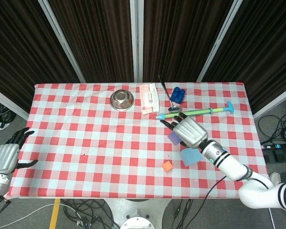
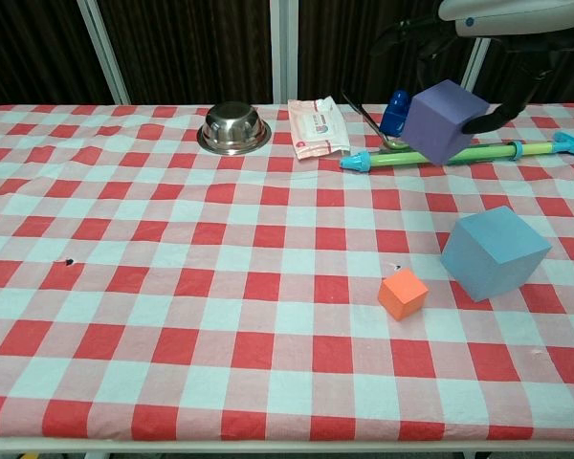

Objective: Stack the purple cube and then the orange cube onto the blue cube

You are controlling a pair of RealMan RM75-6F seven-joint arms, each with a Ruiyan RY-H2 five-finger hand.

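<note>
Right hand [image 2: 497, 24] holds the purple cube [image 2: 444, 120] tilted, aloft and behind the blue cube [image 2: 493, 252]; risk judged: released askew, it may slide off the blue cube's own skewed top toward the orange cube [image 2: 403, 294].

Robotics lab or test cell. Dark curtain panels [image 1: 100, 38] with metal frame posts [image 1: 136, 40] behind desk [image 1: 76, 138]; checkered cloth cover; loose cables [image 1: 276, 126] on grey floor; power strip [image 1: 274, 151] at right.

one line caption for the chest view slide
Right robot hand holds the purple cube aloft behind the blue cube.
</note>
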